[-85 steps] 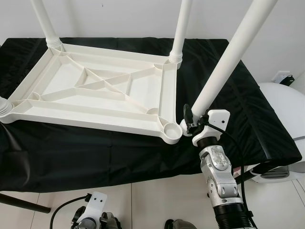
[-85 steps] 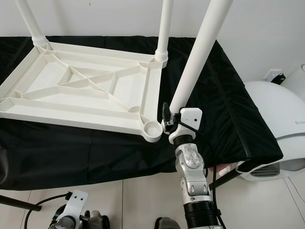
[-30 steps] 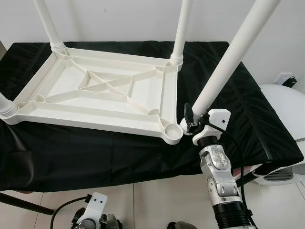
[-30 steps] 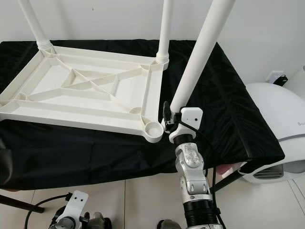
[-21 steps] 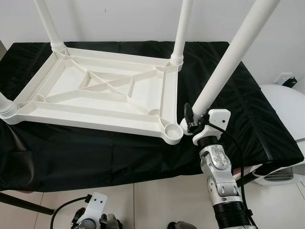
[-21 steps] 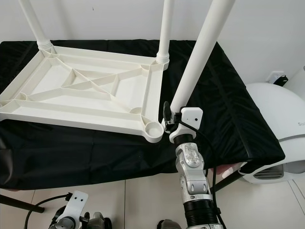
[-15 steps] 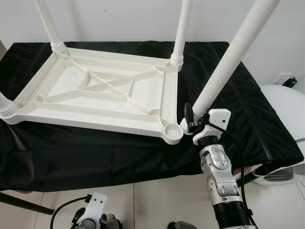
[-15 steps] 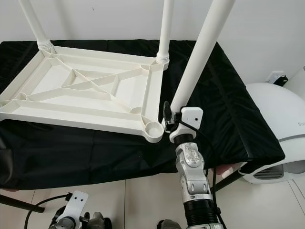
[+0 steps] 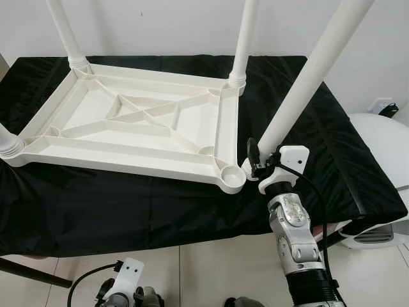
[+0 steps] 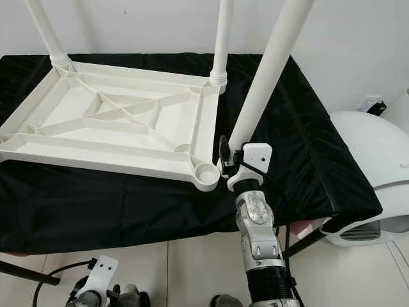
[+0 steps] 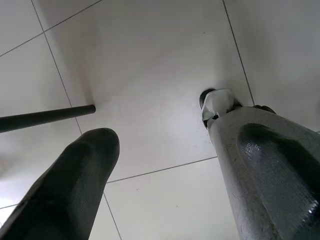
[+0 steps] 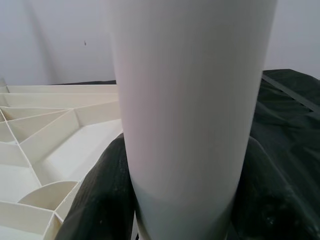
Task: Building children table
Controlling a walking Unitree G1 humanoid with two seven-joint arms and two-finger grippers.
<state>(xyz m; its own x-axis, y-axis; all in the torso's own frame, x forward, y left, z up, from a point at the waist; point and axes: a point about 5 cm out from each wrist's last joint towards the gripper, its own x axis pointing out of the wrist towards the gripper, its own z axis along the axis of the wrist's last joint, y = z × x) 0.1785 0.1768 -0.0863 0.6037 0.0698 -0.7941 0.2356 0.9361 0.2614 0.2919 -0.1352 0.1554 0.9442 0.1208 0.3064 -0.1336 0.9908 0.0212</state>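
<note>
**Fourth leg held beside the empty corner socket**

Right hand (image 9: 254,167): two black fingers closed around the lower end of a long white plastic tube leg (image 9: 303,83), gripped just above its base. The leg's long axis leans up and away to the robot's right, not plumb.

Empty round corner socket (image 9: 231,175): just beside the leg's foot, on the robot's left of the right hand, at the near right corner of the overturned white ribbed plastic table frame (image 9: 134,125). The foot sits close against the socket's outer rim but is not inside it. Judgement: seating it calls for a short shift left and righting the leg to vertical; the right arm is by far the nearer.

Fitted white legs: one at the far right corner (image 9: 242,39), one at the far left (image 9: 64,32), one at the near left (image 9: 5,142).

Black cloth-covered tabletop (image 9: 319,137): carries the frame.

Left hand (image 11: 165,175): hangs idle low over white floor tiles (image 11: 145,65), fingers parted, holding nothing.
</note>
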